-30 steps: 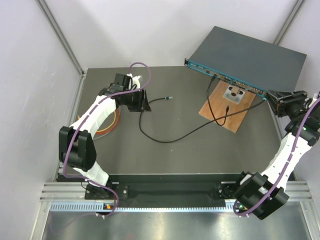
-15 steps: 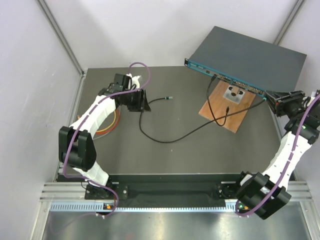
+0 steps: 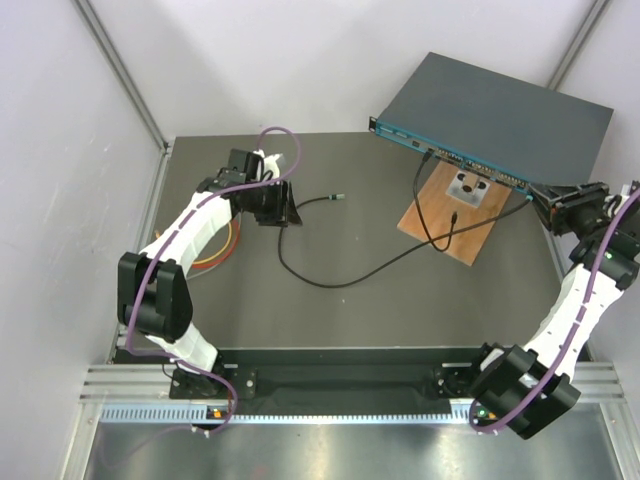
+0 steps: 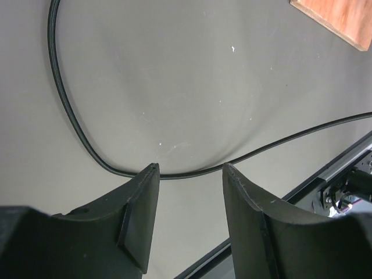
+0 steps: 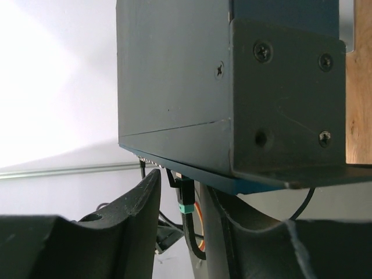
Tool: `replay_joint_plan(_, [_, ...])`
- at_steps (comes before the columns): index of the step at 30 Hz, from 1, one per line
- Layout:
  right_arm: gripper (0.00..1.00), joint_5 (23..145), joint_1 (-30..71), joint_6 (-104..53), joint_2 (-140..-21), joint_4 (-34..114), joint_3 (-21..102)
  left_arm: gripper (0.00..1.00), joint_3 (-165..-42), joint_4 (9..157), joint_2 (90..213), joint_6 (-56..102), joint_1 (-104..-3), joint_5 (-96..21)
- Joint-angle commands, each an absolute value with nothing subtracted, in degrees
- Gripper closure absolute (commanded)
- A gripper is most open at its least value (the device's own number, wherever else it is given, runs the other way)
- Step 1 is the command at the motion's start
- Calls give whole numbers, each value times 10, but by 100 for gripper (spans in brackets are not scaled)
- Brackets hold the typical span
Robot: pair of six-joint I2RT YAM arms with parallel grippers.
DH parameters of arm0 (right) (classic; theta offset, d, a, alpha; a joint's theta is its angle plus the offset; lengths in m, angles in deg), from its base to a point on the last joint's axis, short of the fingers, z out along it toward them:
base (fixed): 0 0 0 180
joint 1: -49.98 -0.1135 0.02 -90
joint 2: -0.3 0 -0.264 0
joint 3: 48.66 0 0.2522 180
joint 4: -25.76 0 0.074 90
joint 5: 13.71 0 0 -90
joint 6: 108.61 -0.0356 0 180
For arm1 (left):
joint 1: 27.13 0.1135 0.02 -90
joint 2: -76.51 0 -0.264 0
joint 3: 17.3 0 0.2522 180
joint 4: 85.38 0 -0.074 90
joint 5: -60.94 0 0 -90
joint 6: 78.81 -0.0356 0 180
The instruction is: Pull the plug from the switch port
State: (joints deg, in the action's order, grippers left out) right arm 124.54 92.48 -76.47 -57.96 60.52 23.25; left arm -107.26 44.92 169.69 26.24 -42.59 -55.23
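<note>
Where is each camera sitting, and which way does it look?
Top: high behind the robot, looks down on the table; left arm, right arm, switch, board, cable show.
Left wrist: on the left arm, looks down at the table past its open left hand.
Right wrist: on the right arm, faces the switch's end and plug past its open right hand.
Shared: cable in top and left wrist; switch in top and right wrist.

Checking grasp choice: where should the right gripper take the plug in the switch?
The black plug body between the switch's teal face and its green collar, not the cable. Come along the face from the switch's right end, right gripper straddling it: it juts square out.
</note>
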Motion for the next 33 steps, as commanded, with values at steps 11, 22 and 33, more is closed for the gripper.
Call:
replay_joint_plan(11, [74,1257,943,-748,-567,606,231,48,-1066,480,1689,258,-423,-574])
replay_joint_plan(22, [83,1231,940,-785,-571,589,216,48,-1065,482,1690,259,-423,-578])
replay_joint_plan(33, [78,1211,933,-841,-559,556,177,48,-1062,483,1691,260,-422,-581])
